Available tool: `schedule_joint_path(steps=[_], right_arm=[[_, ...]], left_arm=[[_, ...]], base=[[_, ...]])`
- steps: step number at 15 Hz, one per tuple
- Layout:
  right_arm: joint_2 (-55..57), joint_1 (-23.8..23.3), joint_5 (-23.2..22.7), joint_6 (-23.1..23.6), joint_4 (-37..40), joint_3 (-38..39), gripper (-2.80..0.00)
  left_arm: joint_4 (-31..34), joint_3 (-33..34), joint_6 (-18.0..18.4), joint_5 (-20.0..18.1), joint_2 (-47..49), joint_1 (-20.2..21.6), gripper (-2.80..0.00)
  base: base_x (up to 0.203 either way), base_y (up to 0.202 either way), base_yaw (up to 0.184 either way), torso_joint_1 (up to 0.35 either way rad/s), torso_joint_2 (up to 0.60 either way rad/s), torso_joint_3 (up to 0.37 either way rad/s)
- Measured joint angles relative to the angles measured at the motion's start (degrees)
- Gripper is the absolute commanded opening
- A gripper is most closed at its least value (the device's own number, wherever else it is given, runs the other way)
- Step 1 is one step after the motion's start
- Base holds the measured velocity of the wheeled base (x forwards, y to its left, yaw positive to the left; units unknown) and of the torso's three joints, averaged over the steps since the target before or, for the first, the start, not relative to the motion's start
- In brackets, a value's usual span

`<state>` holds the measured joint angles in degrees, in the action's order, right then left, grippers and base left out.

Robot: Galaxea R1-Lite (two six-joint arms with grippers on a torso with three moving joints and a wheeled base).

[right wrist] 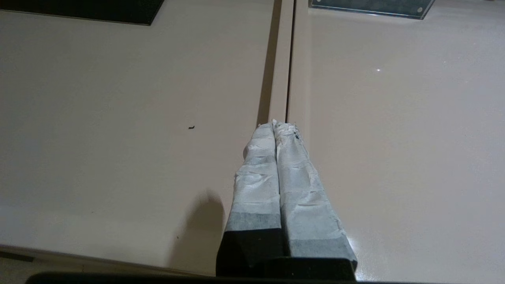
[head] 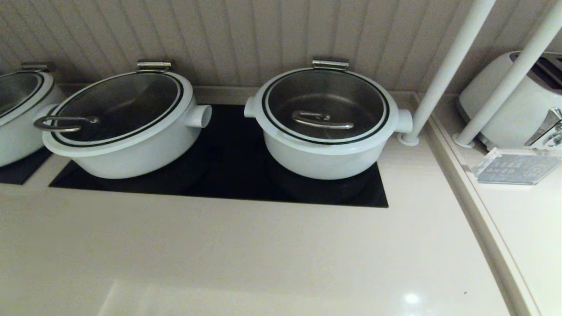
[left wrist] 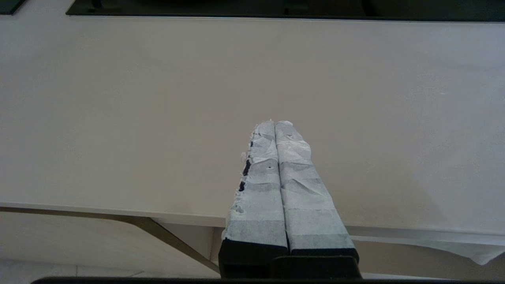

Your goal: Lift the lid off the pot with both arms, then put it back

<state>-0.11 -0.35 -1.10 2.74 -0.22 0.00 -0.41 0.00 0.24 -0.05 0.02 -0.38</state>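
The pot (head: 325,153) is deep and white with two stubby side handles and stands on the right part of the black cooktop (head: 228,175). The lid (head: 326,105) sits closed on it, with its flat steel handle (head: 322,119) at the centre and a steel hinge bracket (head: 330,64) at the back. Neither arm shows in the head view. My left gripper (left wrist: 275,123) is shut and empty above the beige counter near its front edge. My right gripper (right wrist: 275,125) is shut and empty above the counter, by the seam to the side shelf.
A wider white pot (head: 127,127) with an overhanging loop handle (head: 63,123) stands at left, a third pot (head: 19,114) at far left. Two white poles (head: 443,72) rise right of the pot. A white toaster (head: 518,98) and a clear sign (head: 513,166) stand on the right shelf.
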Motion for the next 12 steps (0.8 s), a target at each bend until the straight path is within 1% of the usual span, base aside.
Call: schedule_joint_path(steps=[12], right_arm=[[0.0, 0.0, 0.0, -0.1, 0.0, 0.0, -2.8]], left_arm=[[0.0, 0.0, 0.0, 0.0, 0.0, 0.0, -2.8]], base=[[0.0, 0.0, 0.0, 0.0, 0.0, 0.0]])
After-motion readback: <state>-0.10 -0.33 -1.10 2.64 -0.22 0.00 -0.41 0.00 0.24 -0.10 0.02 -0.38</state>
